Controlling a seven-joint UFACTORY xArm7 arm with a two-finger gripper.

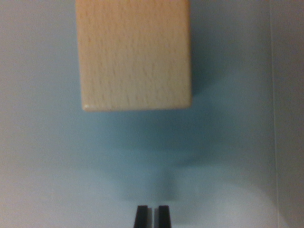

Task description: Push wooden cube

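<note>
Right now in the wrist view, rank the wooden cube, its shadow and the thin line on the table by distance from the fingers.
1. Shadow, just ahead of the fingers.
2. Wooden cube, straight ahead, at the top of the view.
3. Thin line, along the wrist view's right: too close to call against the cube.

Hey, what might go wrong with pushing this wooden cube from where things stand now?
The tool sits slightly toward the wrist view's right of the wooden cube's middle, so an off-centre push may spin it rather than slide it straight. The narrow, nearly closed tips give little contact area and might slip off the near face. The cube's far end is out of frame.
</note>
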